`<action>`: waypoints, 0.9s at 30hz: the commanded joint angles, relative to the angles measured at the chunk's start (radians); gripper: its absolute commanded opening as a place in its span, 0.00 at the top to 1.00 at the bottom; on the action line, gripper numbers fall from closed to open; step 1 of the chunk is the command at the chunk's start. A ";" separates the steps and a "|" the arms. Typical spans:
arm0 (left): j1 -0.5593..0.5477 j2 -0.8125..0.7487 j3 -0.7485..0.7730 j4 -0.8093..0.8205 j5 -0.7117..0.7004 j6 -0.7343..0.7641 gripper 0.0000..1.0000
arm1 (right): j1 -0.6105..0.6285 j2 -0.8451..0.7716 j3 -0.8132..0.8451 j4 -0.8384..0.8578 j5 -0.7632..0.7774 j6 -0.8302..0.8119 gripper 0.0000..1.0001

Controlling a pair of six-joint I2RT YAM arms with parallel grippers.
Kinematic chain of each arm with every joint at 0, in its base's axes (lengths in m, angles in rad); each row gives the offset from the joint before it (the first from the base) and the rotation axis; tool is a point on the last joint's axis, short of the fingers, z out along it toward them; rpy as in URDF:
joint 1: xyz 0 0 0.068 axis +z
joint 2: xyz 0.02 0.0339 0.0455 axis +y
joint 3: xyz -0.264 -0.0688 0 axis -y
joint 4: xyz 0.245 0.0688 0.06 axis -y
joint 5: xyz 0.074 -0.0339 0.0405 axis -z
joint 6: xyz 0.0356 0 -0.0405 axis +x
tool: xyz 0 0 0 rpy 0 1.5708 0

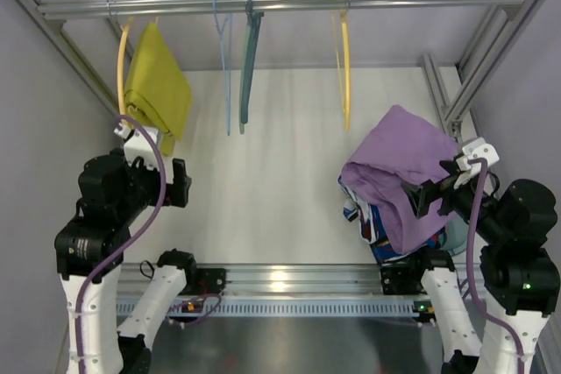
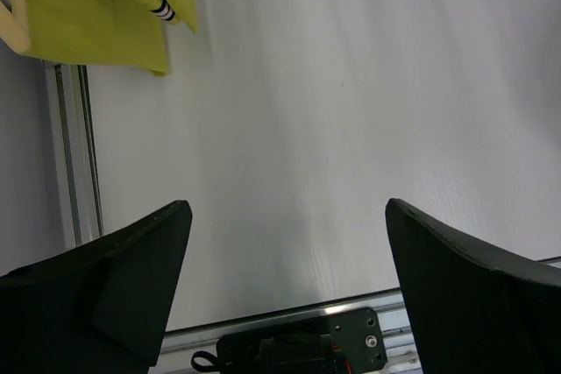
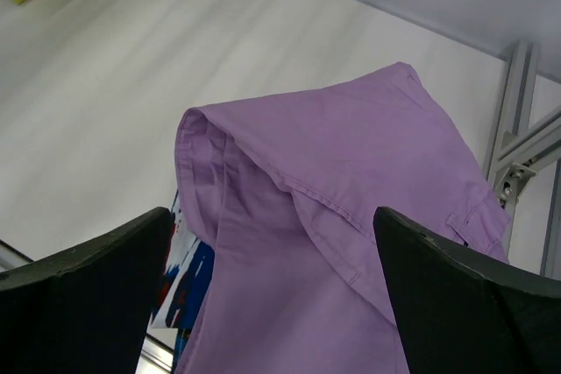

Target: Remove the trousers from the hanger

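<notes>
The mustard-yellow trousers (image 1: 157, 87) hang folded over the yellow hanger (image 1: 123, 63) at the left end of the rail. Their lower edge shows at the top left of the left wrist view (image 2: 96, 15), with a bit of the hanger (image 2: 12, 19) beside it. My left gripper (image 1: 133, 133) is open and empty, just below the trousers' hem; its fingers (image 2: 131, 278) frame bare table. My right gripper (image 1: 431, 188) is open and empty, right over the purple garment (image 1: 399, 168), which covers the middle and lower right of the right wrist view (image 3: 351, 216).
A light blue hanger (image 1: 223, 67), a dark teal hanger (image 1: 248, 59) and a plain yellow hanger (image 1: 345, 67) hang empty on the rail (image 1: 280, 2). A blue, white and red patterned cloth (image 1: 372, 225) lies under the purple garment. Frame posts stand at both sides.
</notes>
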 commanded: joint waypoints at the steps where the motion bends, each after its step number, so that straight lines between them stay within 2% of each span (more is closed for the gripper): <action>1: -0.004 0.046 0.053 0.008 -0.021 -0.025 0.01 | -0.019 0.012 0.002 0.021 -0.017 0.008 0.00; 5: -0.004 0.127 0.176 0.010 0.048 -0.049 0.01 | -0.019 0.024 0.003 0.029 -0.020 0.010 0.00; 12: 0.022 0.327 0.489 0.017 0.192 -0.143 0.01 | -0.019 0.056 0.017 0.036 -0.026 0.013 0.01; 15: 0.026 0.417 0.625 0.020 0.184 -0.169 0.01 | -0.019 0.070 0.026 0.036 -0.034 0.013 0.00; 19: 0.036 0.493 0.722 0.040 0.169 -0.210 0.03 | -0.019 0.085 0.036 0.038 -0.037 0.011 0.01; 27: 0.065 0.581 0.790 0.088 0.002 -0.247 0.09 | -0.020 0.107 0.019 0.049 -0.040 0.011 0.00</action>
